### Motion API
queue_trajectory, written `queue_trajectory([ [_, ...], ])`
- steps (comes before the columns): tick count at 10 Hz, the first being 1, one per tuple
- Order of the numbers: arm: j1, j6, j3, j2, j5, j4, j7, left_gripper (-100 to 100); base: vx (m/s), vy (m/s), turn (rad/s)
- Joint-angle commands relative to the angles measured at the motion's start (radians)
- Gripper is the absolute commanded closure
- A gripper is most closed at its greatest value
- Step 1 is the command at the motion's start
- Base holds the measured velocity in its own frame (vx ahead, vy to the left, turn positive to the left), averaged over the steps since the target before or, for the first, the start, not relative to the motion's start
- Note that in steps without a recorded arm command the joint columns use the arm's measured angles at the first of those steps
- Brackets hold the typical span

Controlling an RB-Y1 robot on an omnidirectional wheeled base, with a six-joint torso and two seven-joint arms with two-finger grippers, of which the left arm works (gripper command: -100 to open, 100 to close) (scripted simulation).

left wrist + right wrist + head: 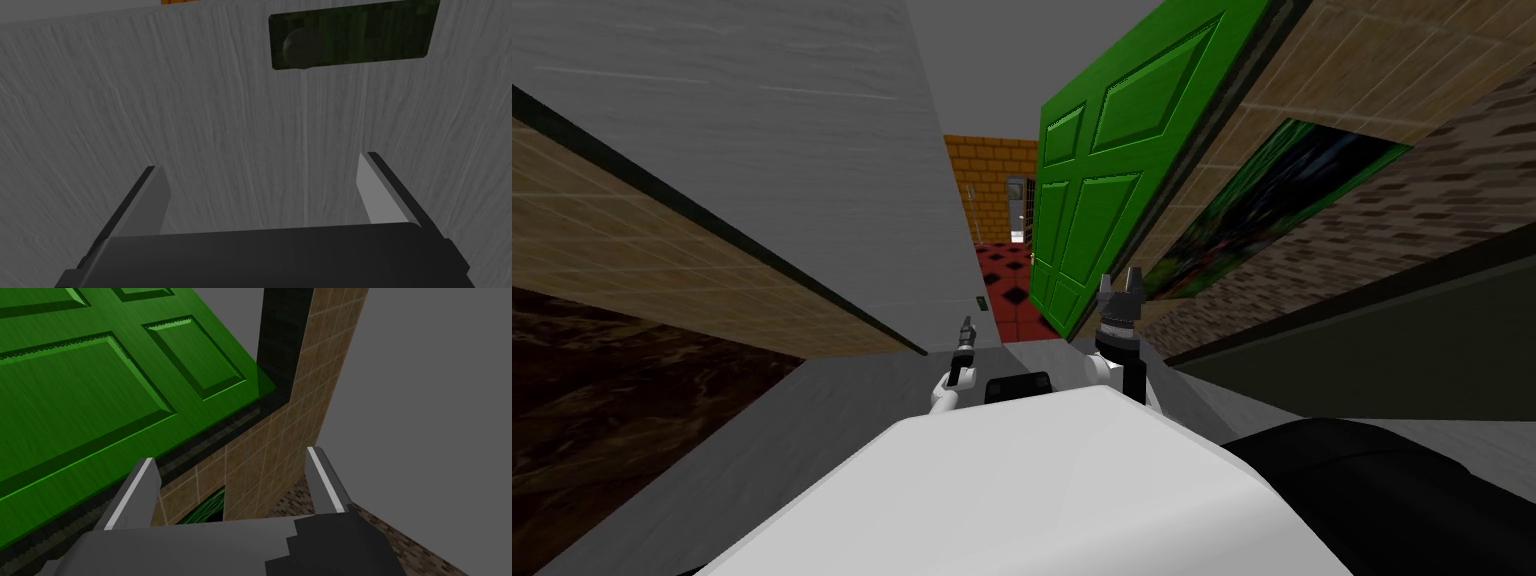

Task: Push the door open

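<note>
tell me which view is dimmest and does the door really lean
Left wrist view is dimmest, a dull grey door beyond the open left tool. Head view: the wide lens splays everything, so the green door leans with the camera.

Spread fingers point(132, 495) apparently near green door point(100, 398)

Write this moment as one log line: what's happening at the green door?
green door ajar | right gripper open, near door, contact unclear | left gripper open, facing grey door
</note>
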Motion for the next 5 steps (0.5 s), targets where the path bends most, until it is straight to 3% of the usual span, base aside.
queue_trajectory([
  [1, -0.012, -0.005, 0.001, -0.005, 0.002, 0.031, -0.002, -100, 0.034, 0.068, -0.073],
  [5, -0.039, -0.014, 0.001, -0.02, 0.005, 0.104, -0.005, -100, 0.041, 0.064, -0.091],
])
